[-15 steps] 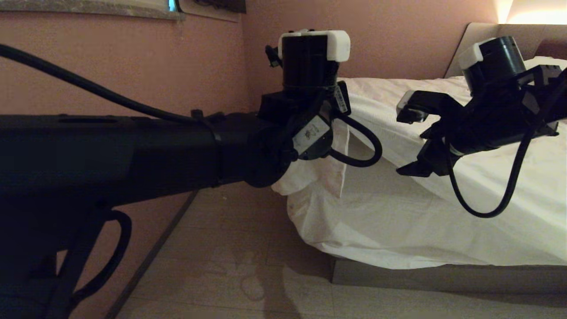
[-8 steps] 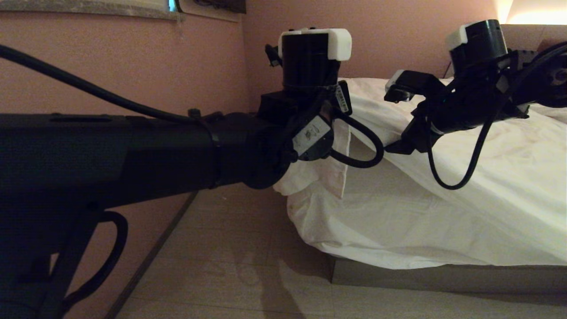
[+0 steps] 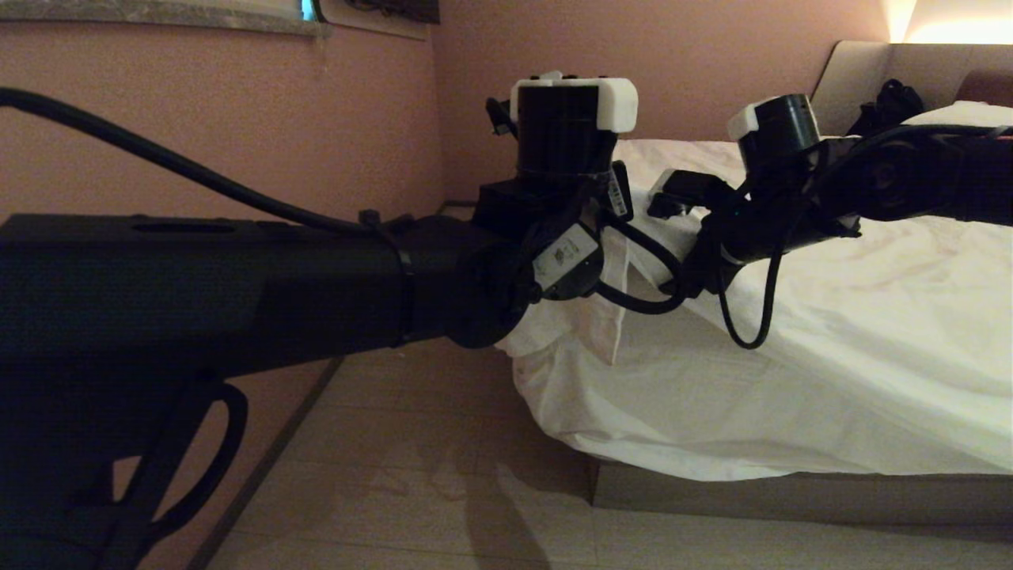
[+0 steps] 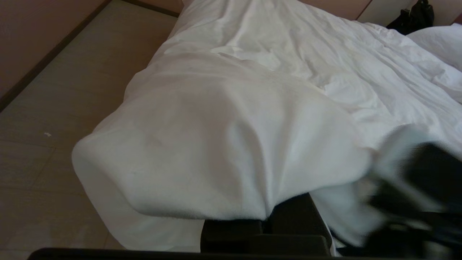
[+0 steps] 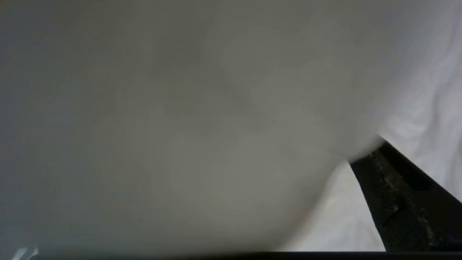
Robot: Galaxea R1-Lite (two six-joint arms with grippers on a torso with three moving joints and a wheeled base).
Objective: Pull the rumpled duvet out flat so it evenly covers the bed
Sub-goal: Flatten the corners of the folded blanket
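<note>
**Left clamp on the duvet corner, right pincer spread beside it**

Nearest to me, my left arm filled the head view from about nine o'clock to the centre. Its left gripper (image 4: 267, 216) was pinched together on a corner of the duvet (image 3: 791, 380). In the left wrist view the white cover draped straight over the closed fingers and hid their tips. I judged I was holding that corner up off the bed (image 3: 791, 495) so the cloth would hang free and could be drawn outward rather than drag over the mattress.

Just beyond, at about three o'clock from the left wrist, the right gripper (image 3: 688, 245) sat close alongside, pointing at the same lifted fold. Its fingers were spread apart with cloth between them. The right wrist view was almost wholly white cloth pressed near the lens, with one dark finger (image 5: 397, 195) showing at about four o'clock. I took this as lining up a second hold on the edge near the first, so the pull would be shared.

Further off, the duvet ran wrinkled across the bed toward two o'clock and hung over the near side down to the platform base. A pillow (image 4: 438, 43) and a dark bag (image 4: 415, 16) lay at the far end by the headboard (image 3: 863, 71).

I saw no containers anywhere.
</note>
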